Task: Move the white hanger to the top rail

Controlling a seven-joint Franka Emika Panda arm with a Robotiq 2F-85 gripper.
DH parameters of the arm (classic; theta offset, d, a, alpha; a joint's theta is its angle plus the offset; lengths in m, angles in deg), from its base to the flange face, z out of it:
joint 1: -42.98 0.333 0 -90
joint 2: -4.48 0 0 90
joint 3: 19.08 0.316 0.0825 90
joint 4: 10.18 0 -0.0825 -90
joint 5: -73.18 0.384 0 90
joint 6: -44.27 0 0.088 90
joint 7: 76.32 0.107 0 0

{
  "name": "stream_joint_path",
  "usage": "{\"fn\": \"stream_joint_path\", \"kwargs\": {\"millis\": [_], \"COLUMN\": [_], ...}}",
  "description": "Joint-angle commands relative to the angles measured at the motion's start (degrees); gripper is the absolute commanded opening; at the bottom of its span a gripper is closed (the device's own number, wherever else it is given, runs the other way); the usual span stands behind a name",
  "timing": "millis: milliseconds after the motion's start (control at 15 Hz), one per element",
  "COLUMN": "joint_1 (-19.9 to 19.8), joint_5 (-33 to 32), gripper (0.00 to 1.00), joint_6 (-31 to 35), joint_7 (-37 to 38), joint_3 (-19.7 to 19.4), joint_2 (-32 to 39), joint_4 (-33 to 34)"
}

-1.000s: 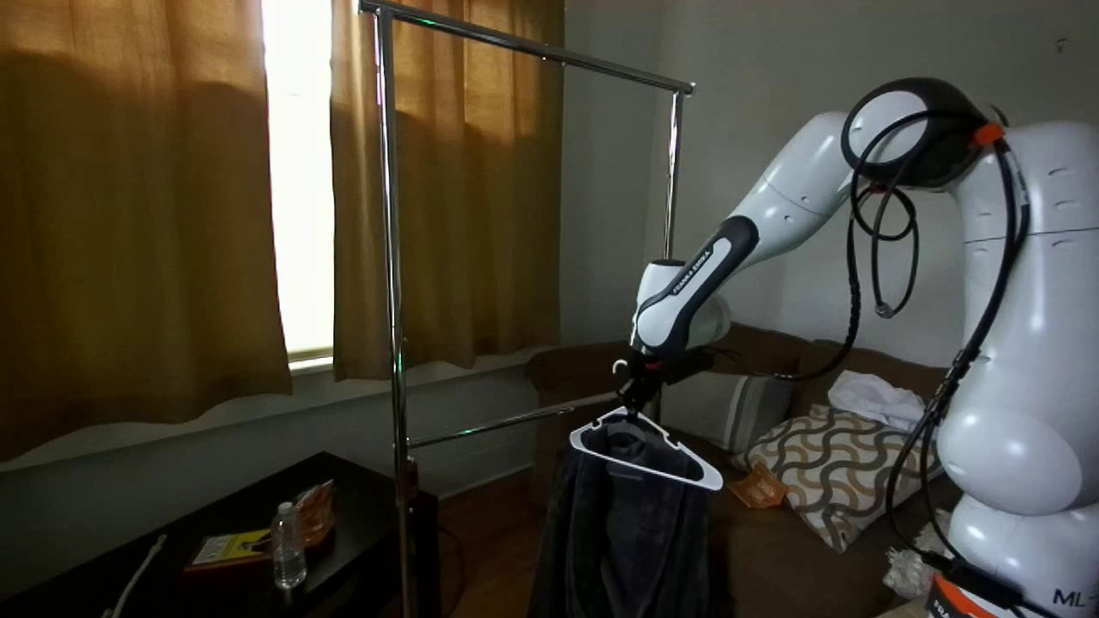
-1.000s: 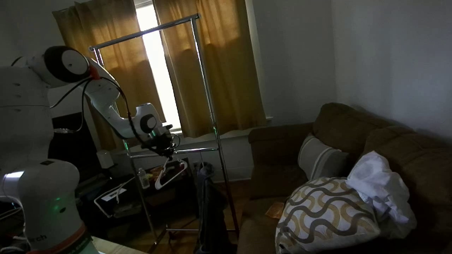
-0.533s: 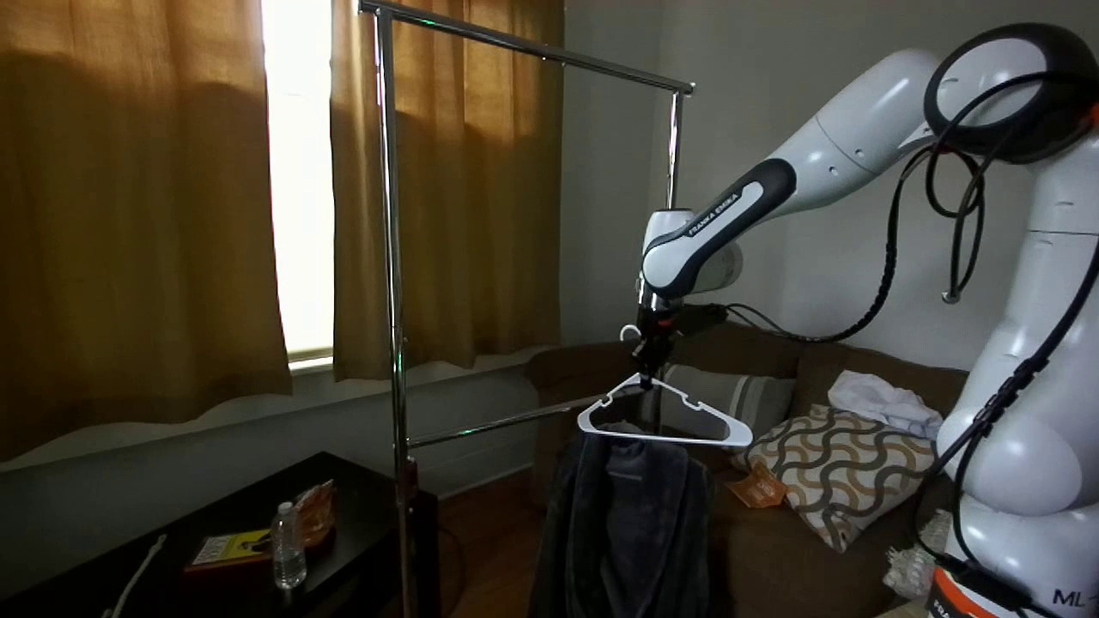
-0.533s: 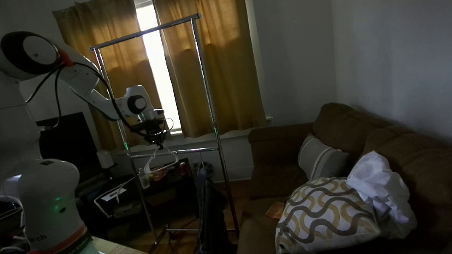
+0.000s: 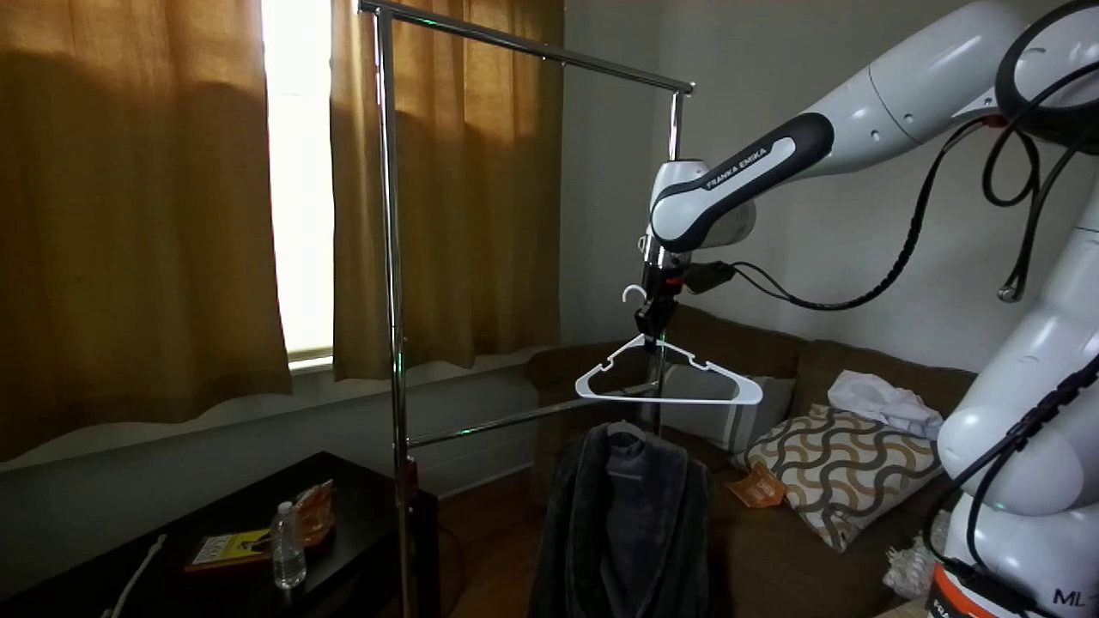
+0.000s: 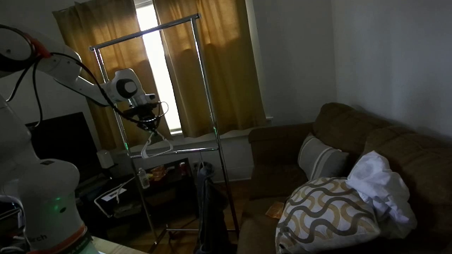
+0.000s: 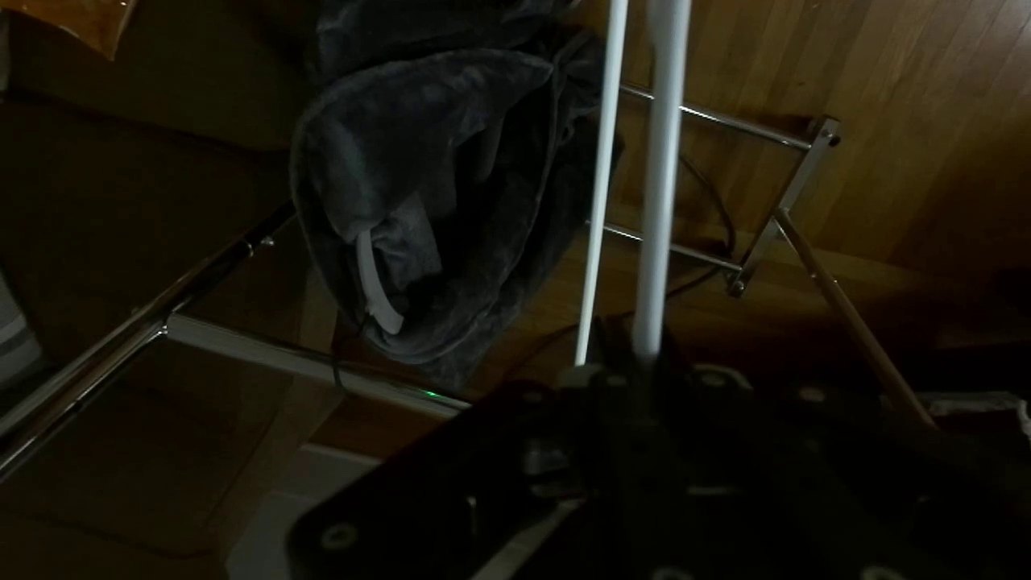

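Note:
The white hanger (image 5: 670, 401) hangs from my gripper (image 5: 650, 337) in both exterior views, here (image 6: 145, 150) too. My gripper (image 6: 154, 132) is shut on it near its top, and the curved hook sticks up beside the fingers. In the wrist view two white bars of the hanger (image 7: 663, 177) run up from the dark gripper (image 7: 628, 346); the fingertips are hard to see. The top rail (image 5: 549, 55) is bare and well above the hanger; it also shows here (image 6: 144, 32). The hanger is near the height of the lower bar (image 5: 498, 423), above the dark jacket.
The dark jacket (image 5: 618, 515) hangs from the lower bar, also in the wrist view (image 7: 435, 161). The rack's upright post (image 5: 393, 283) stands beside a black table with a bottle (image 5: 288, 549). A brown sofa (image 6: 282, 141) with pillows stands next to the rack.
The arm has risen and drawn back toward its base, lifting the hanger from in front of the jacket to above it. The hanger has stayed in the gripper; jacket and rack have not moved.

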Motion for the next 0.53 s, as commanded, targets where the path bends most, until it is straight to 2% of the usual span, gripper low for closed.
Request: {"fn": "stream_joint_path", "kwargs": {"millis": [0,267,333,467], "joint_1": [0.13,0.13,0.13,-0.27], "joint_5": [-0.04,-0.04,-0.04,-1.40], "gripper": [0.08,0.08,0.02,0.02], "joint_6": [-0.16,-0.16,-0.16,0.14], "joint_7": [-0.01,-0.09,-0.10,0.21], "joint_3": [-0.11,-0.10,-0.10,-0.12], "joint_2": [0.01,0.13,0.13,-1.03], "joint_4": [0.11,0.10,0.10,1.19]}}
